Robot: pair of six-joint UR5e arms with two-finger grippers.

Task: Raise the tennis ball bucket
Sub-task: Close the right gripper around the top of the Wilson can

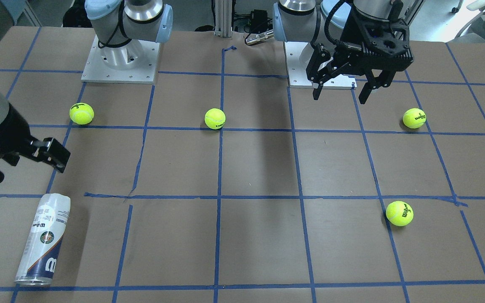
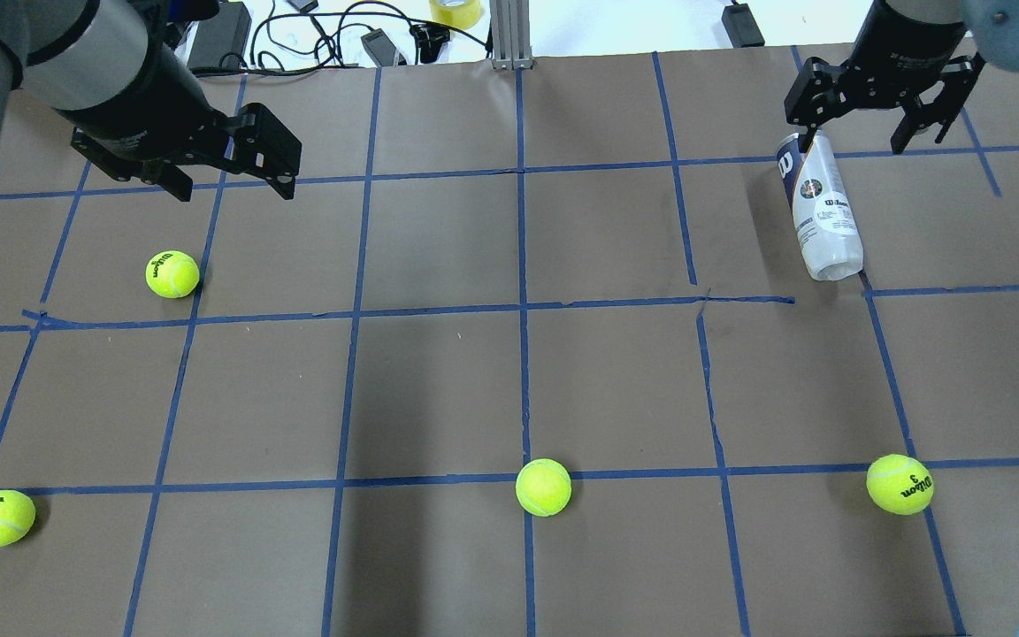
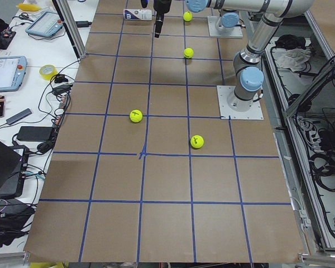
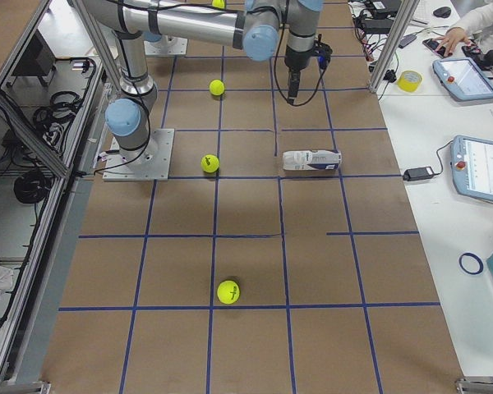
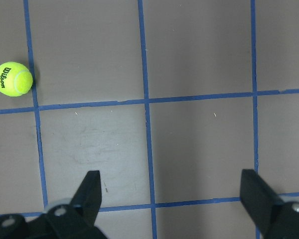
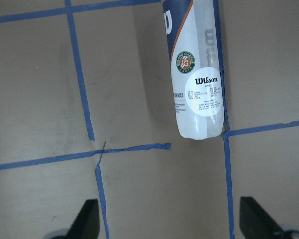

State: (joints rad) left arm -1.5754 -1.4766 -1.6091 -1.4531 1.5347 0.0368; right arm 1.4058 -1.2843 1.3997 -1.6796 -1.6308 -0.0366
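parts of the tennis ball bucket (image 2: pixel 819 208) were hidden in several views. in the overhead view one finger (image 2: pixel 803 124) of the right gripper (image 2: pixel 854 137) overlapped its far end, and the right wrist view cut that same end off at the top edge. in the front-facing view the right gripper ran off the left edge, so only one finger showed clearly there. in the left side view the bucket was small and far off, too small to read. whether anything lay inside it could not be told, as the label (image 6: pixel 194 107) wrapped most of its length.

the bucket lay on its side on the brown table (image 2: pixel 439 389), on the robot's right and toward the edge far from the arm bases. it was a slim cylinder, mostly white, navy at one end, with a round emblem (image 6: pixel 186 62) and a white disc (image 6: pixel 207 92) reading wilson. a metal rim (image 1: pixel 33 280) closed the navy end, which pointed away from the robot. the pale rounded end pointed toward the robot and lay at a crossing of blue tape (image 6: pixel 269 126).

the right gripper hung in the air near the bucket, not touching it, jaws spread wide with nothing between them. the left gripper (image 2: pixel 231 181) was spread wide too, empty, well apart from the bucket. four tennis balls (image 2: pixel 543 487) lay scattered, none touching it.
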